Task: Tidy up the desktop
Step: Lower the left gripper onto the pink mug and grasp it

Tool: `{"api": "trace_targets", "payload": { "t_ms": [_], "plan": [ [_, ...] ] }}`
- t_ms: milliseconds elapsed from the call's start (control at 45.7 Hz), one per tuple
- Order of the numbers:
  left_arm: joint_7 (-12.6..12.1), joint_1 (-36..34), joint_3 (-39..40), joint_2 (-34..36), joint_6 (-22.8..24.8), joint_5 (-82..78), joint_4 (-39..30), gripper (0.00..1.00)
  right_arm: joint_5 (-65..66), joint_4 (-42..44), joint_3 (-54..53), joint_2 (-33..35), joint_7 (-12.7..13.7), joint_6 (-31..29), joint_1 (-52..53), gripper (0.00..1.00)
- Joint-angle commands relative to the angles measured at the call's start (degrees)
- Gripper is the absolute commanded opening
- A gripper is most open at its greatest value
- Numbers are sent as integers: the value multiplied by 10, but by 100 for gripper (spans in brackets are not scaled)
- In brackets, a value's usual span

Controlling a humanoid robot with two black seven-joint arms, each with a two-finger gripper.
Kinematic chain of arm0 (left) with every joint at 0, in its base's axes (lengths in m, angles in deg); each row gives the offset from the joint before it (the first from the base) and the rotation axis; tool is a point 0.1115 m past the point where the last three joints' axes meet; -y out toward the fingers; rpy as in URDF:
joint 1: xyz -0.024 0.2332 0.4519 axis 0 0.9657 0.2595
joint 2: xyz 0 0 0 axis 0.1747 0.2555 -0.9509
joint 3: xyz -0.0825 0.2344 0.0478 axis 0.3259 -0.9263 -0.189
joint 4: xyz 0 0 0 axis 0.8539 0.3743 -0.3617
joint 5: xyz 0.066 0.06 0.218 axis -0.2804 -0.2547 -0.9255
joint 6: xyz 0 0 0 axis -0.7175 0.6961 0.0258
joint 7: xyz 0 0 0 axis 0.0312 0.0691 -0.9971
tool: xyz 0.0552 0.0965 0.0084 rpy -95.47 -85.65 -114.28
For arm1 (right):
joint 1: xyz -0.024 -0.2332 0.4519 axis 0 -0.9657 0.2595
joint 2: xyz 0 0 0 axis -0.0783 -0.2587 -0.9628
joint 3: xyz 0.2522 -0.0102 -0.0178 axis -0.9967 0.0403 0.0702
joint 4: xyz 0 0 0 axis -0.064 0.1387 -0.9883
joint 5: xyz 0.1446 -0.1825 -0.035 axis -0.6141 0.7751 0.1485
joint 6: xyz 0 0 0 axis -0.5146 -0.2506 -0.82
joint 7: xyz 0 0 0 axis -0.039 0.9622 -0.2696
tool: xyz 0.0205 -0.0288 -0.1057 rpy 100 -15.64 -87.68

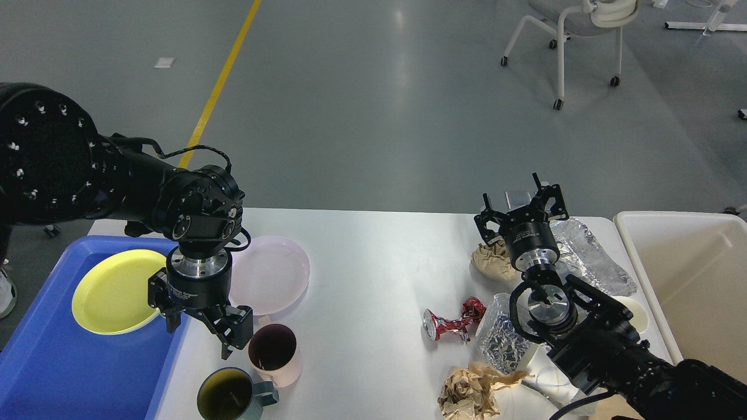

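Observation:
The white desktop (373, 262) carries dishes on its left half and rubbish on its right half. My left gripper (201, 328) points down with its fingers spread, open and empty, above the gap between the blue tray (52, 367) and the pink mug (274, 353). A pink plate (274, 271) lies just behind it, partly hidden by the wrist. A dark green mug (227, 396) stands at the front edge. My right gripper (519, 210) stands open over a brown paper ball (493, 256) and holds nothing.
A yellow plate (111, 291) lies in the tray. A crushed red can (452, 321), crumpled foil (589, 256), a foil wad (502, 344) and another paper ball (470, 391) lie around my right arm. A cream bin (694, 274) stands at the right; a chair (575, 35) is far behind.

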Motion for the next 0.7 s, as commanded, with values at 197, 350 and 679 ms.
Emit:
{"api": "trace_targets", "payload": {
  "t_ms": [197,350,679],
  "plan": [
    [-105,52,-4,-22,-141,104,0,93,0,0,0,0,0,0,0,100],
    [-125,75,-2,-29,-197,136,0,93,0,0,0,0,1,0,0,100],
    [-125,76,-1,-26,-223,181,0,96,0,0,0,0,0,0,0,100]
  ]
}}
